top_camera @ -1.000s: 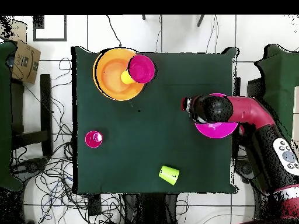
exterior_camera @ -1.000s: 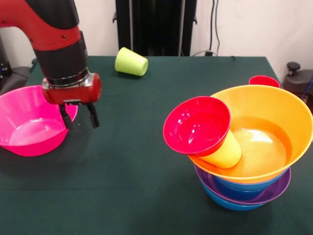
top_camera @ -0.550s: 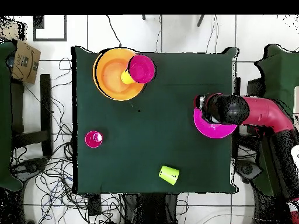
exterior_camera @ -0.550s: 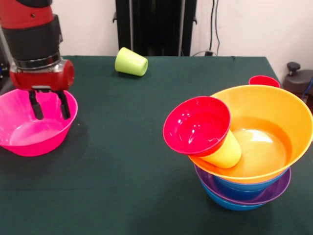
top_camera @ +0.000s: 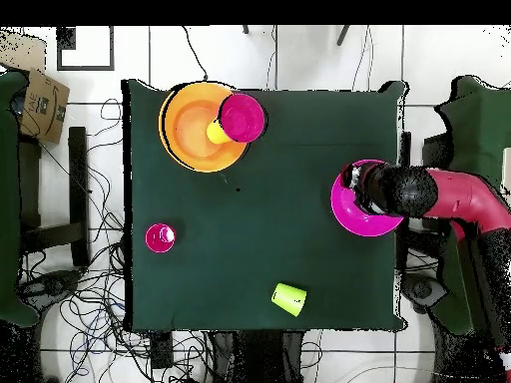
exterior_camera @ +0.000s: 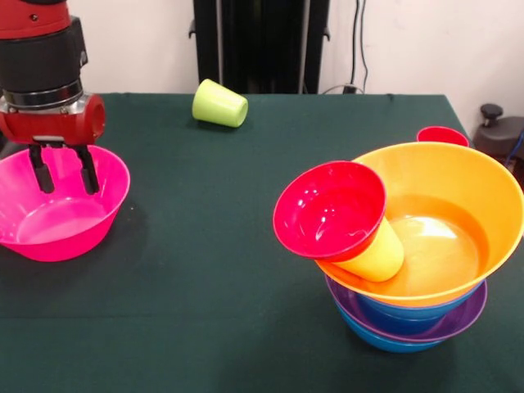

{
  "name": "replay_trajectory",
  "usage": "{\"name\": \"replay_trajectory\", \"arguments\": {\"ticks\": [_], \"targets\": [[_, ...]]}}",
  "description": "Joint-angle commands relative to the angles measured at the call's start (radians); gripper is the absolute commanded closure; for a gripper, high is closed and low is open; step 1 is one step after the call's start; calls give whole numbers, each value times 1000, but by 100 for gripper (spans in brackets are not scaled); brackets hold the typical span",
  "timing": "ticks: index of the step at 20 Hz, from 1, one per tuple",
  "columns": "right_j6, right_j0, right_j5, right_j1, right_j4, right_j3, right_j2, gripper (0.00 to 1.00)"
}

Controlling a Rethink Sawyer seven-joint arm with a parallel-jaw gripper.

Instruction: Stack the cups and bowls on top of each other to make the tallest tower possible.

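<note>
My gripper (exterior_camera: 63, 172) is open and hangs over the inside of the large pink bowl (exterior_camera: 78, 233) at the left, with nothing between its fingers. From above the gripper (top_camera: 371, 190) covers part of the pink bowl (top_camera: 348, 217). The tower at the right has blue and purple bowls (exterior_camera: 409, 326) lowest and the wide orange bowl (exterior_camera: 458, 196) on top of them. In the orange bowl a yellow cup (exterior_camera: 378, 255) lies tilted with the small red bowl (exterior_camera: 327, 211) leaning on it. A lime green cup (exterior_camera: 219, 104) lies on its side at the back. A red cup (exterior_camera: 442, 134) stands behind the tower.
The dark green table (exterior_camera: 213, 270) ends just left of the pink bowl. From above, the tower (top_camera: 195, 130) sits near one corner, the red cup (top_camera: 160, 237) near one edge and the green cup (top_camera: 288, 298) near another. Cables cover the floor around.
In the front view the gripper has moved left, from beside the pink bowl's right rim to over its inside, and risen a little. It stays open. Nothing else moved.
</note>
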Motion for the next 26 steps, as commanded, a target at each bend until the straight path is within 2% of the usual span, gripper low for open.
{"name": "replay_trajectory", "arguments": {"ticks": [1,14,18,22,26], "targets": [[-157,17,9,63,-97,-33,-101,0],[-102,10,-61,138,-99,-90,-163,0],[-98,10,-72,125,-79,-67,-158,0],[-79,21,-52,78,-53,-38,-158,0],[-12,45,-49,37,-32,-8,-172,0]]}}
